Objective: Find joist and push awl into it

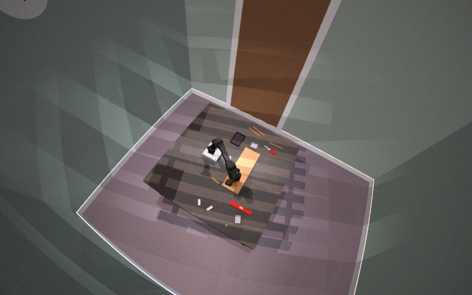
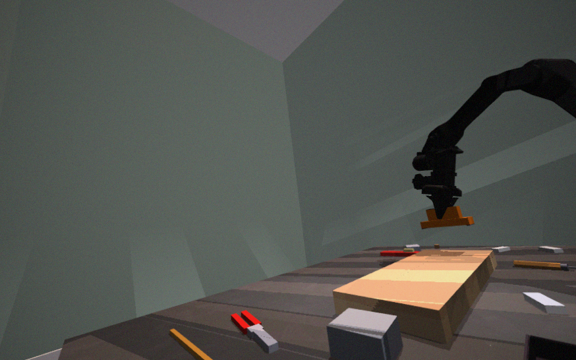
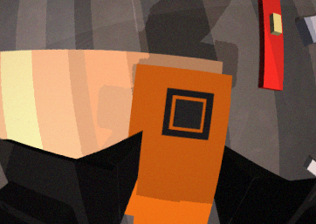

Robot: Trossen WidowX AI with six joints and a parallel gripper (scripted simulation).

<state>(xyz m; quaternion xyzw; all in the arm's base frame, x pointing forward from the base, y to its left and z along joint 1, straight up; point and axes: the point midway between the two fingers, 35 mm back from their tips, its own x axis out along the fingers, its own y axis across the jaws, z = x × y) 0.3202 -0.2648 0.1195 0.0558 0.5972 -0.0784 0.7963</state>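
The gripper (image 1: 234, 179) (image 2: 441, 216), partly open, grips the stud finder (image 1: 235, 182) (image 2: 447, 219) (image 3: 183, 161) above the panel (image 1: 247, 165) (image 2: 415, 281) (image 3: 57, 96); traying it and using the awl (image 1: 215, 180) (image 2: 538, 264) remain (whether the joist is found, unclear).

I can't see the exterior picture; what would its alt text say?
A black robot arm grips an orange block-like tool above a long wooden panel. Red-handled pliers and a grey block lie nearer the viewer.

Top view high, facing down
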